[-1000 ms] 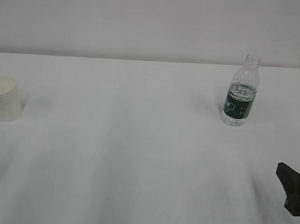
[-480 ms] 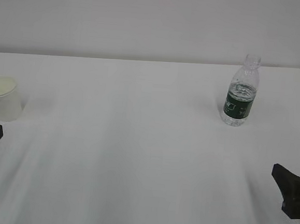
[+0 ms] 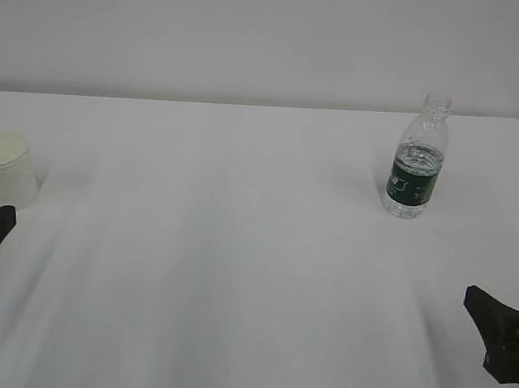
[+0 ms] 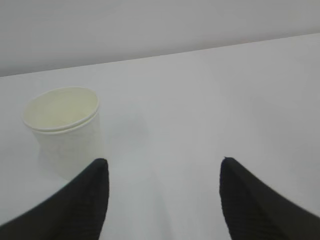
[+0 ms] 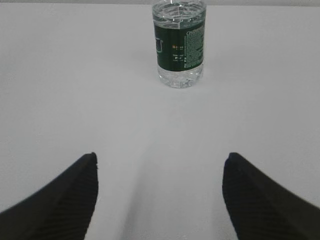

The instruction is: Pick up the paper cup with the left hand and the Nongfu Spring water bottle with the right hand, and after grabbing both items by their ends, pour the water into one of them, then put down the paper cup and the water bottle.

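The paper cup (image 4: 63,129) at the bench's (image 3: 237,246) left edge looks light and squashy, so hold it gently low down, while the water bottle (image 3: 418,159) far right looks slippery; both grippers' fingers (image 4: 90,200) are apart, holding nothing.

Matt white paper cup (image 4: 64,131) just ahead of the left claw's ribbed black fingers (image 4: 85,205); clear ribbed plastic bottle (image 5: 178,42) (glossy green label) on smooth matt tabletop (image 3: 237,246).
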Robot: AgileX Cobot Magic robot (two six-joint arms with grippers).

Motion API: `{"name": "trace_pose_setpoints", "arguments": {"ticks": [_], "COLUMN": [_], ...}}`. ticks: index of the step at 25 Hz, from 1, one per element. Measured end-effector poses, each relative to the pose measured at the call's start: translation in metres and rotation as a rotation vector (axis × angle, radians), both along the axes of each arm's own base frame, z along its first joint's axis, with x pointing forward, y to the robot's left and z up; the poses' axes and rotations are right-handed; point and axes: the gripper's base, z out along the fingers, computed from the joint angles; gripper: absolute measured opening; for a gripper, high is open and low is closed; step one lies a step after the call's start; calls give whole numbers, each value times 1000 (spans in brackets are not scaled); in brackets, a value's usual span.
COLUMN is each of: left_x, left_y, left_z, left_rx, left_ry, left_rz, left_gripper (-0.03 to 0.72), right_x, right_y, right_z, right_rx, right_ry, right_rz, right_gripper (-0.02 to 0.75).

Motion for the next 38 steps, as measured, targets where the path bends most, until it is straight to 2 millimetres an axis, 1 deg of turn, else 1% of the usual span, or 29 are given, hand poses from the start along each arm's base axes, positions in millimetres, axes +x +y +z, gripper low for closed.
{"name": "trace_pose_setpoints", "arguments": {"ticks": [10, 17, 23, 27, 31, 38], "left_x": [5, 6, 6, 6, 1, 1], "left_y": [23, 31, 31, 27, 25, 20], "left_z": [1, 1, 1, 1, -6, -22], "left_rx": [-15, -16, -26, -18, -10, -44], "left_ry": [-3, -4, -3, -5, 36, 129], "left_rz": [138, 188, 189, 141, 110, 68], "left_gripper": [474, 468, 466, 459, 453, 452], "right_x": [0, 0, 0, -1, -1, 0], "right_y": [0, 0, 2, 5, 6, 6], "right_z": [0, 0, 0, 0, 0, 0], "right_rx": [0, 0, -2, -4, -10, -39], "right_ry": [0, 0, 0, 0, -2, -11], "right_rz": [0, 2, 25, 61, 75, 84], "right_gripper": [590, 590, 590, 590, 590, 590]}}
